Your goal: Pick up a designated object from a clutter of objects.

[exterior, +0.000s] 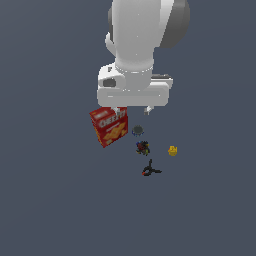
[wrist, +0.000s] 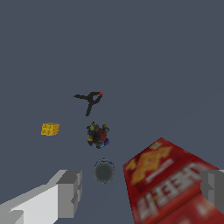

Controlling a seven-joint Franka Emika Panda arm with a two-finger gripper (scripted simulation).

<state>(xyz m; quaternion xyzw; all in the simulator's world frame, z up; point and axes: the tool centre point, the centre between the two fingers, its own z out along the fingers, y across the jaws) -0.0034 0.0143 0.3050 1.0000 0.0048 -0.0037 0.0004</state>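
The designated object (exterior: 143, 147) is a tiny dark lump speckled red, green and yellow, lying on the floor in the middle of the clutter; the wrist view shows it too (wrist: 98, 135). My gripper (exterior: 132, 111) hangs above the clutter, over the red cracker box (exterior: 109, 126) and the grey disc (exterior: 138, 131), well apart from the lump. Its fingers (wrist: 70, 192) are spread wide and open, with nothing held. The cracker box (wrist: 170, 183) fills much of the wrist view under the gripper (wrist: 142, 192).
A small yellow block (exterior: 173, 150) lies toward the exterior view's right of the lump. A black three-pronged item with a red tip (exterior: 150, 170) lies just in front of it. The grey disc (wrist: 104, 171) sits close beside the lump.
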